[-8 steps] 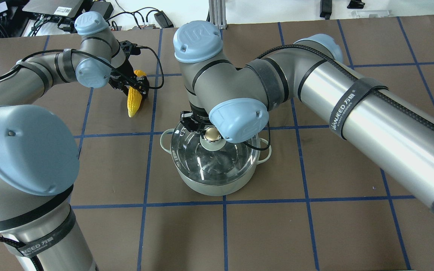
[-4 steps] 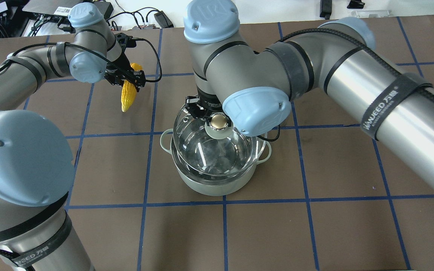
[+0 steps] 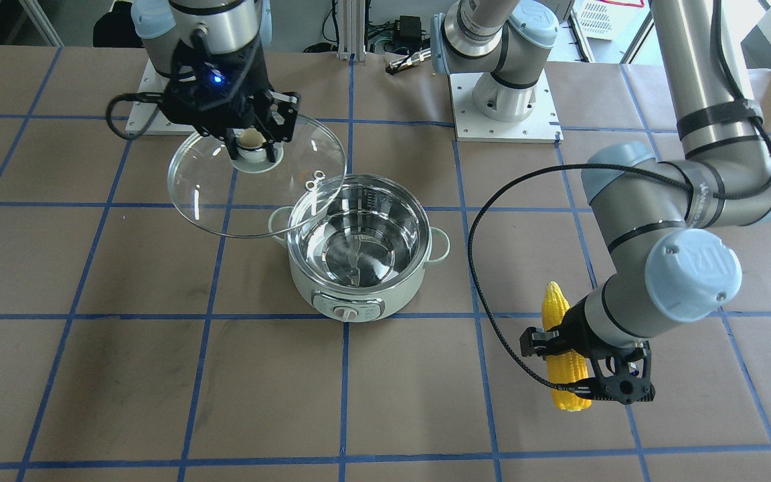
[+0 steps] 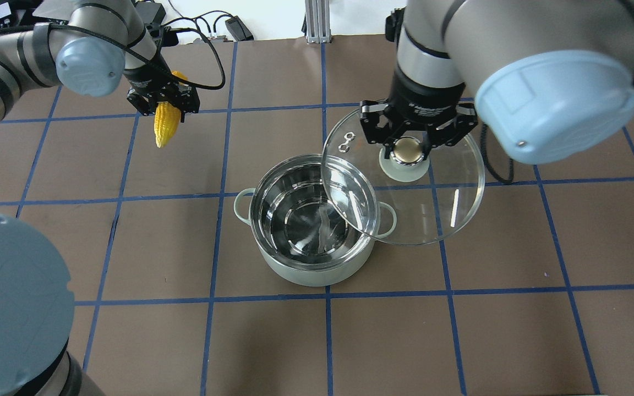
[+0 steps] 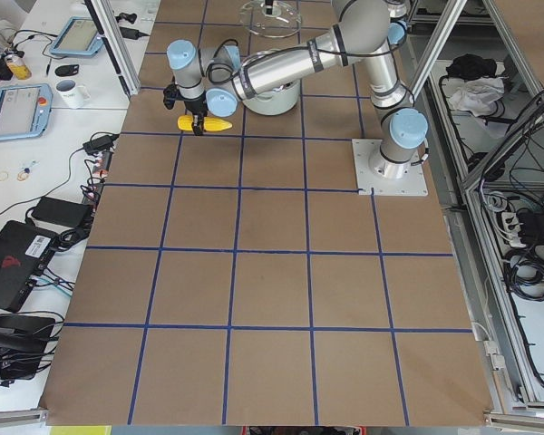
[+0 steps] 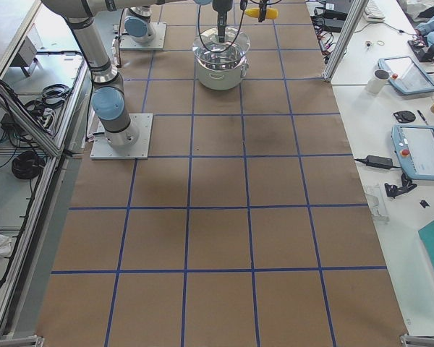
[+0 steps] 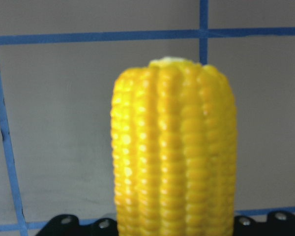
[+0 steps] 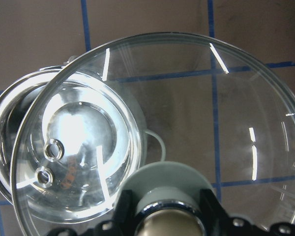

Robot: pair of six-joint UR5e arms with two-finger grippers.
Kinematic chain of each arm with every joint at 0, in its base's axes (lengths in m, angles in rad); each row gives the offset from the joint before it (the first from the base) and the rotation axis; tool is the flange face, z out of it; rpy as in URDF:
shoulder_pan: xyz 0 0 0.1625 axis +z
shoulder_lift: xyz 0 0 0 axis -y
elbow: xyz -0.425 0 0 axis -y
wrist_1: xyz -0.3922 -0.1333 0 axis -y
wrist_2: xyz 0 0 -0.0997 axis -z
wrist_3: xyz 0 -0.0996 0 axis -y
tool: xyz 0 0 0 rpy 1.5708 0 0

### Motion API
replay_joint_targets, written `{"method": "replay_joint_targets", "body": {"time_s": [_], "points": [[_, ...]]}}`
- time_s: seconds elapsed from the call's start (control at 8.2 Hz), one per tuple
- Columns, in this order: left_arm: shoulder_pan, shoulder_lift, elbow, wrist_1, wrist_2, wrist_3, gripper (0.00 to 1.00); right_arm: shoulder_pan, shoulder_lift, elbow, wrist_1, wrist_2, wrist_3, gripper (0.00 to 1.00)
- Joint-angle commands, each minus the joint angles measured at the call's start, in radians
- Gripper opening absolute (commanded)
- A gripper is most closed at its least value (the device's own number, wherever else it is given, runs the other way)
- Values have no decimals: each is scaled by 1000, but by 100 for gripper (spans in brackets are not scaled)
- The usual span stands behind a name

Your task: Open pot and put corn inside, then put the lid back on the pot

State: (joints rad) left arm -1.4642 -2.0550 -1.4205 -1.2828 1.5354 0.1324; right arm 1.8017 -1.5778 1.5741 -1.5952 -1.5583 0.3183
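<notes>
Mint-green and steel-lined, the pot (image 4: 306, 275) sits open and empty on the surface (image 4: 273, 341), the right pincer (image 4: 409, 149) clamping the lid (image 4: 449, 209) aloft just beside it, while the left pincer (image 4: 163, 105) grips the corn (image 4: 165, 125) well away, so loading and re-lidding remain.

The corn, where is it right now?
In the overhead view the corn is at the upper left, held in the left gripper, well to the left of the open pot and not inside it.
</notes>
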Motion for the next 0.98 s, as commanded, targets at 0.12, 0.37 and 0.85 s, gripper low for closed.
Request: {"method": "replay_joint_targets", "body": {"time_s": [0.12,0.37,0.85], "points": [[-123,176,-3,-165,-6,-215,0,-150,-82,0,97,32,-169,21],[-285,185,-8,-193,-7,-363,0,-150,-84,0,101,21,-171,19],[-416,183,-108,-188,-66,-428,0,-150,-84,0,101,21,-171,17]]}}
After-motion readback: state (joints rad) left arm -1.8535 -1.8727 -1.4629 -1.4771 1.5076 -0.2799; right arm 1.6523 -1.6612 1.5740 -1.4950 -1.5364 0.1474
